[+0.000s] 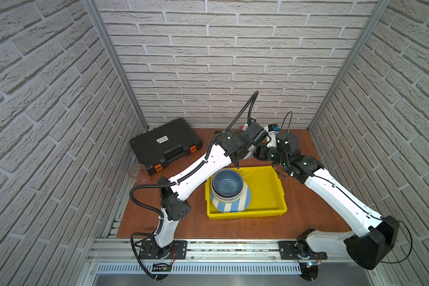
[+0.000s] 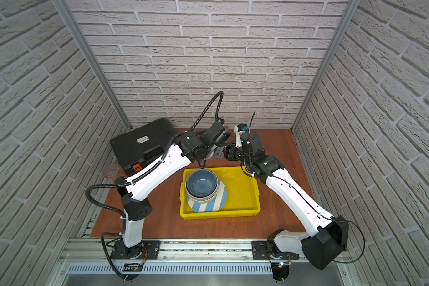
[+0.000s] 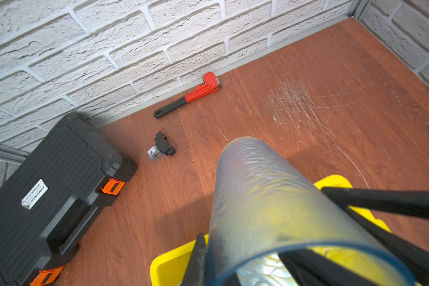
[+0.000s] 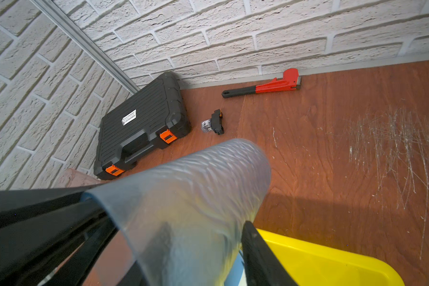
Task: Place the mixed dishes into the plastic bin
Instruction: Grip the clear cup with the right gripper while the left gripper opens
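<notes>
Nearest us, the plastic bin (image 1: 245,213) holds the blue bowl (image 1: 227,183) stacked over a striped plate (image 1: 230,205). Above its far rim, the left pincer (image 3: 250,267) is clamped on the blue-tinted tumbler (image 3: 270,198) at its mouth. The right pincer (image 4: 174,242) straddles its body, and we cannot tell whether that one grips. If the left lets go too soon, we risk the slick tumbler striking the rim and rolling across the table (image 3: 307,74) toward the wrench (image 3: 191,95).

My left arm (image 1: 203,173) and right arm (image 1: 332,190) wore glossy white shells between angular black joint housings. A ribbed black conduit (image 1: 146,185) ran along the left one, and my left gripper (image 3: 235,252) had matte black fingers (image 3: 199,257).
</notes>
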